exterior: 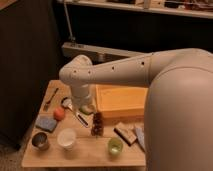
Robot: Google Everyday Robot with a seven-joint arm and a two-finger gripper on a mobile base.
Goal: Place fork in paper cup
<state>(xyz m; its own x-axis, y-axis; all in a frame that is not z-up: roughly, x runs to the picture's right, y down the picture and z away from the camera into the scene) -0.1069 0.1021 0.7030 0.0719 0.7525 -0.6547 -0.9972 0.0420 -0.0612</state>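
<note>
A small wooden table (85,155) holds many things. The thin grey metal fork (50,99) lies flat near the table's back left corner. Nothing is touching it.

The round white paper cup (66,138) stands upright near the front edge, well apart from the fork. Between the fork and the cup sit a small orange ball (59,114) and a flat blue sponge (46,123). A little shiny steel cup (40,140) stands just beside the paper cup on its left. A see-through green cup (115,146) stands farther to its right.

The big white robot arm (130,70) reaches over the table and bends down in the middle. The gripper (87,107) hangs well above the table there, to the right of the fork and beside the big flat yellow box (122,102). The gripper is partly open, but I cannot tell if it has hold of anything.

A white-handled tool with a round head (75,111) lies below the gripper. A dark brown bumpy thing (97,124) stands in front of the gripper. A brown and white block (126,132) lies near the green cup.
</note>
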